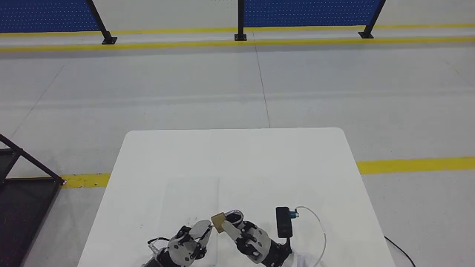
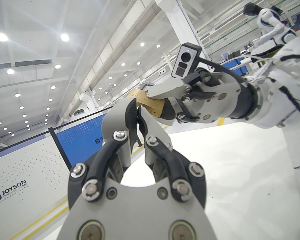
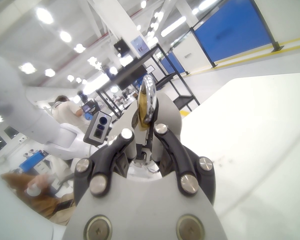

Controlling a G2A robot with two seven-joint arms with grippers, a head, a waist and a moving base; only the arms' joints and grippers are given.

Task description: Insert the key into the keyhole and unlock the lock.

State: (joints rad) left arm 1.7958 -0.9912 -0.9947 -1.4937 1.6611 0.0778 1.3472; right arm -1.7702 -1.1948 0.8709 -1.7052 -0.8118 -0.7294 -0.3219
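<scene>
The lock point(image 2: 150, 103), a brass padlock, is held off the table point(image 1: 297, 163) at the table's 6 o'clock edge; it is clamped in the right claw point(image 3: 145, 112), with its steel loop pointed away from that wrist. In the top view the left claw point(image 2: 137, 112) is seen at 9 o'clock of the lock; its fingers are pressed together on a thin dark sliver, taken to be the key point(image 2: 139, 122), though little of it can be made out. The key's tip is placed just beside the base of the brass body; whether it is touching the lock or is inside the keyhole cannot be told, since the keyhole is hidden. A black box point(image 1: 283, 222) with a cable is seen at 3 o'clock of the lock; it is the camera mounted on the right wrist, held above the table.

The step in hand is judged to be the lining-up and insertion of the key; the unlocking is not yet done, for the loop appears closed. For the next move, the key should be squared with the keyhole and pressed straight in while the lock is gripped firmly; a turn of the left wrist would then be called for; with a slight tilt the key could be let slip between the fingers.
</scene>
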